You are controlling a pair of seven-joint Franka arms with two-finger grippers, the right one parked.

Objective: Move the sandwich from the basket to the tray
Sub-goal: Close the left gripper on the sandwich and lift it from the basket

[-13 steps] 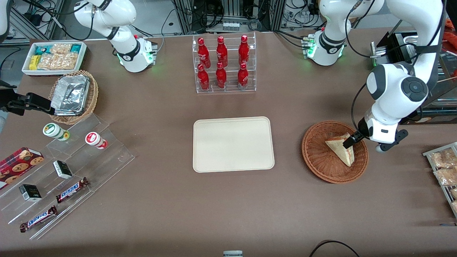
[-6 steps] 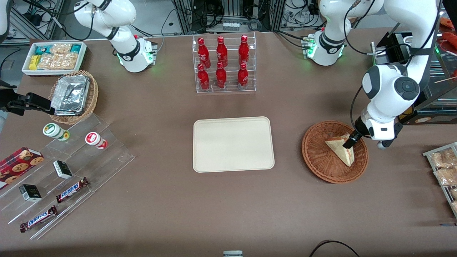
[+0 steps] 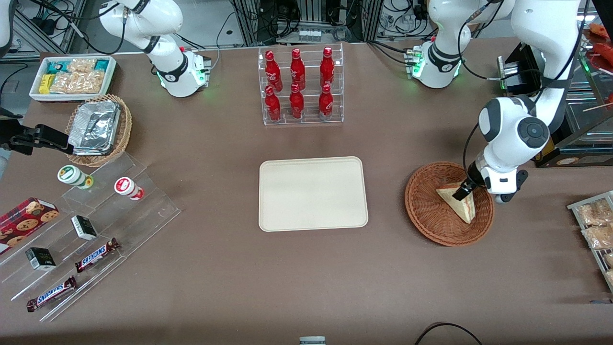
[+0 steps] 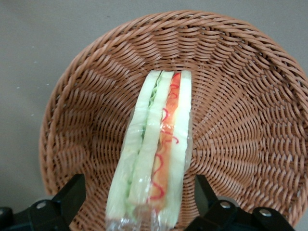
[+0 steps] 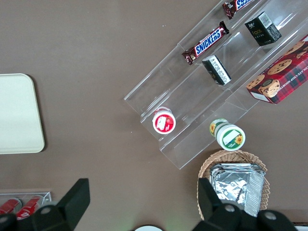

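The sandwich is a plastic-wrapped triangular wedge lying in the round reddish-brown wicker basket toward the working arm's end of the table. In the left wrist view the sandwich shows pale bread with green, white and red-pink filling, standing on edge in the basket. My left gripper is above the basket at the sandwich's upper end. It is open, one finger on each side of the sandwich, apart from it. The cream-beige tray lies bare at the table's middle.
A clear rack of red bottles stands farther from the front camera than the tray. Bagged snacks on a rack lie beside the basket at the table's edge. A tan basket with foil containers and snack shelves are toward the parked arm's end.
My left gripper has shifted a little toward the tray over the basket, and the arm's wrist has swung with it. The sandwich has not moved.
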